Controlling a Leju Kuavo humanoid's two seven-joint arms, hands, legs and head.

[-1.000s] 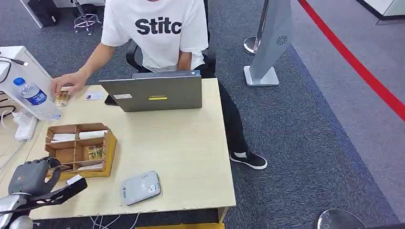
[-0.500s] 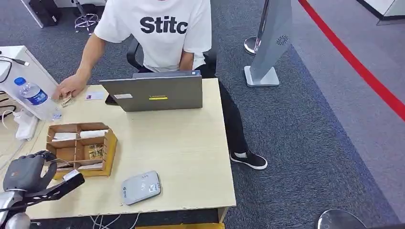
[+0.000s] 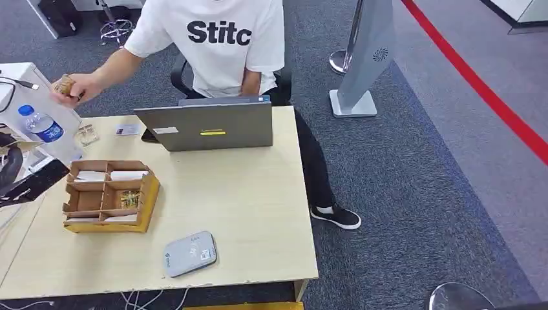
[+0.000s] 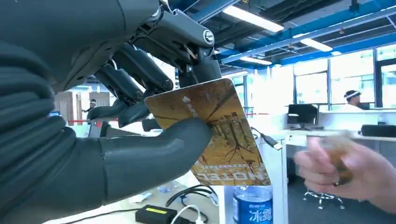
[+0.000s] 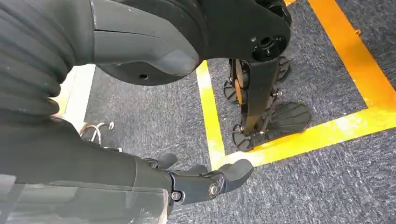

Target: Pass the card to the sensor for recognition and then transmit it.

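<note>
Pinching a brown, tree-printed card [image 4: 219, 135] between thumb and darker fingers, the left hand [image 4: 140, 130] sits at the table's 9 o'clock edge in the head view [image 3: 19, 177], raised off the surface. Just right of it, at about 10 o'clock, stands a water bottle [image 3: 45, 129], and above that a person's hand [image 3: 74, 87] is lifted clear of the table, closed around a small brown item. The wooden organizer tray [image 3: 150, 194] lies left of centre on the table [image 3: 245, 213], with cards in its compartments. The grey card sensor [image 3: 189, 254] lies flat at 6 o'clock, near the front edge, well apart from the held card. An open grey laptop [image 3: 210, 126] stands at 12 o'clock before the seated person [image 3: 216, 45]. The right hand [image 5: 205, 182] hangs over carpet beside a yellow floor line [image 5: 219, 140]; its fingers are open and nearly straight, holding nothing.
</note>
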